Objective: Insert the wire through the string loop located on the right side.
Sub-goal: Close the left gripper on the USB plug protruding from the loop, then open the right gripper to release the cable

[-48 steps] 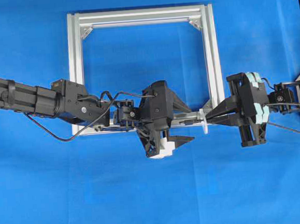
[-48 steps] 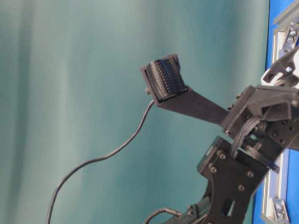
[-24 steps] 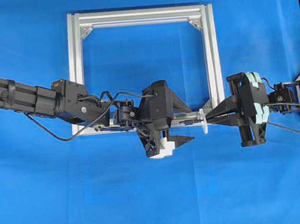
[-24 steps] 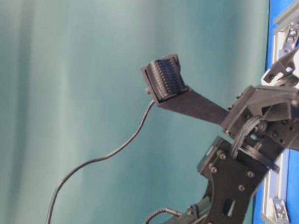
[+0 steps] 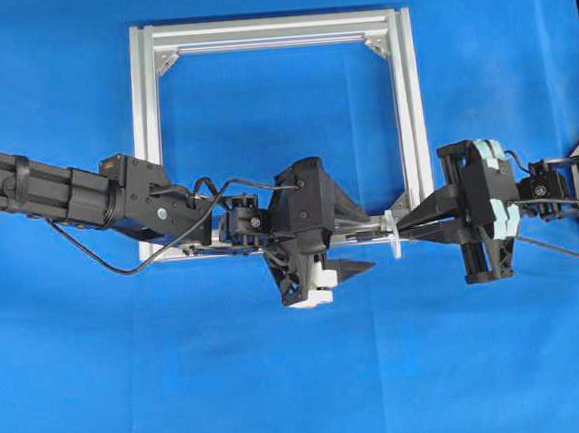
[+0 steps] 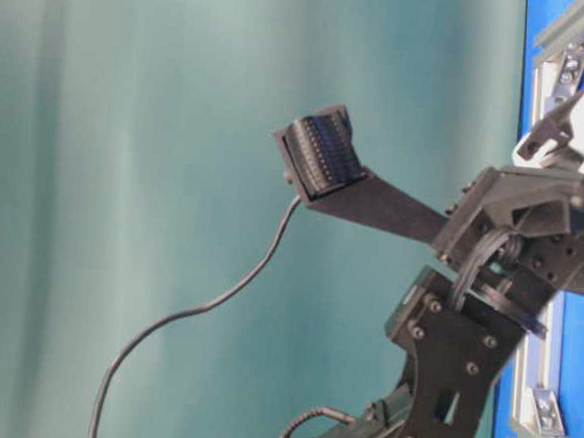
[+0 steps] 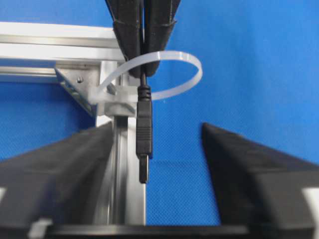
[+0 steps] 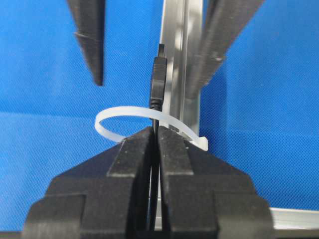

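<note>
The right gripper's [image 8: 155, 133] jaws are clamped on the wire [image 7: 143, 133], whose plug pokes through the loop [image 7: 172, 72]. The left gripper's [image 7: 149, 164] jaws stand apart, either side of the plug, not touching it.

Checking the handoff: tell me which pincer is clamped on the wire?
The right pincer, shut on the wire at the string loop; the left pincer gapes around the plug.

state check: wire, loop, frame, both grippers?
wire: plug end through the loop, pinched behind it
string loop: upright on the frame, wire passing through
frame: flat on the blue table
right gripper: shut on the wire
left gripper: jaws apart either side of the plug, not touching
</note>
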